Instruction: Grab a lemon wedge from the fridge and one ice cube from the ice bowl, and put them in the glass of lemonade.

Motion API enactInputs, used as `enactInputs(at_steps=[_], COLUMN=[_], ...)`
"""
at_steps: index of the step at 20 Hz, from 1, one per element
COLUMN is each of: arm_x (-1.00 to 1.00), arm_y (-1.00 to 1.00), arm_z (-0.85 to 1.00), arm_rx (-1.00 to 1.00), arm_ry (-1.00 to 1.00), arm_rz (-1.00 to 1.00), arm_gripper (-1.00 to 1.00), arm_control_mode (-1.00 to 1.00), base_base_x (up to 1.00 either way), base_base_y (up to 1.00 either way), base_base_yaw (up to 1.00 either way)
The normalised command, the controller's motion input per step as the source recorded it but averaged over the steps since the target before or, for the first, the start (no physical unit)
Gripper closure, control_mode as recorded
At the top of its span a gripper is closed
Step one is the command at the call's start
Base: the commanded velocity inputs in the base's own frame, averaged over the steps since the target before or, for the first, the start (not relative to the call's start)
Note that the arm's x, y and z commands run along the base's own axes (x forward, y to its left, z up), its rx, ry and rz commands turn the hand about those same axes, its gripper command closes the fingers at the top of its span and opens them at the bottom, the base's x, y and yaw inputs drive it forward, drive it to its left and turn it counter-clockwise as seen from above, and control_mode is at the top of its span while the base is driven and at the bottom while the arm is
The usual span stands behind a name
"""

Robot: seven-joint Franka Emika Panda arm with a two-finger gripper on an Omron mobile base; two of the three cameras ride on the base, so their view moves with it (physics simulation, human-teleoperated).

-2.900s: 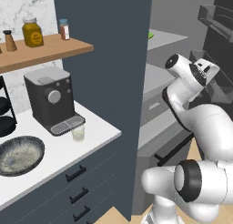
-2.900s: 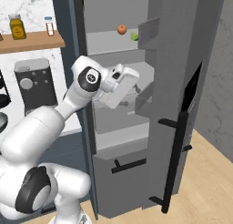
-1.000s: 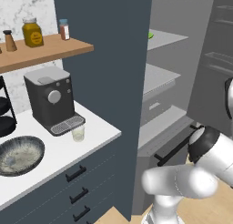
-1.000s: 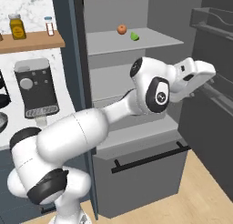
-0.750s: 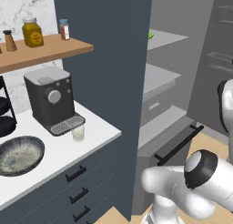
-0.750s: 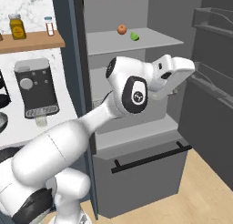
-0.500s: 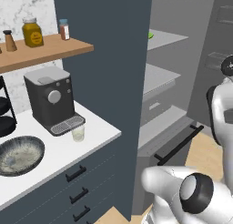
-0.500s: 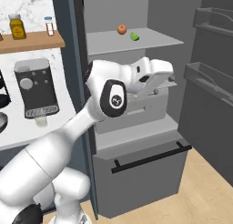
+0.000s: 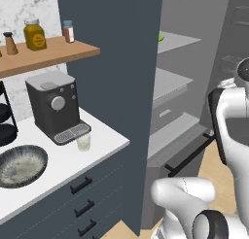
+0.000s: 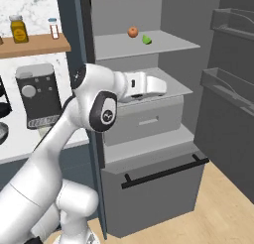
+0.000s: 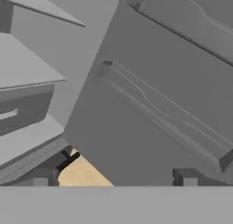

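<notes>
**My gripper, spread wide, holding nothing**

My gripper (image 11: 113, 177) sits low in the hand view, facing the open fridge (image 10: 149, 139) door bins. Lemon wedge (image 10: 147, 39): top shelf, upper centre of the right base view, beside an orange fruit (image 10: 132, 31).

Tall dark grey fridge (image 10: 149, 139), pale grey shelves; tiny yellow-green lemon wedge (image 10: 147, 39); speckled grey shallow bowl (image 9: 20, 166).

Both base views look forward and down from behind the arm, left and right, sharing the open fridge (image 10: 149, 114); the hand view faces its door shelves closely.
</notes>
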Motion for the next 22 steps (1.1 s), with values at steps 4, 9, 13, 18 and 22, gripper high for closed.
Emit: enactInputs(at_steps=[4,9,13,18,22], arm_x=[0.00,-0.07,-0.68,-0.82,-0.10], arm_y=[0.40,0.47,0.48,0.36,0.66], arm_z=[-0.09,-0.13,0.00,0.00,-0.09], arm_rx=[0.44,0.37,0.02,0.01,0.00], arm_ry=[0.01,0.07,0.12,0.02,0.02], arm_rz=[0.30,0.28,0.20,0.07,-0.01], arm_gripper=[-1.00,-1.00,-1.00,-1.00,-1.00], arm_control_mode=[-1.00,-1.00,-1.00,-1.00,-1.00], base_base_x=[0.00,0.00,0.00,0.00,0.00], base_base_y=[0.00,0.00,0.00,0.00,0.00], base_base_yaw=[0.00,0.00,0.00,0.00,0.00])
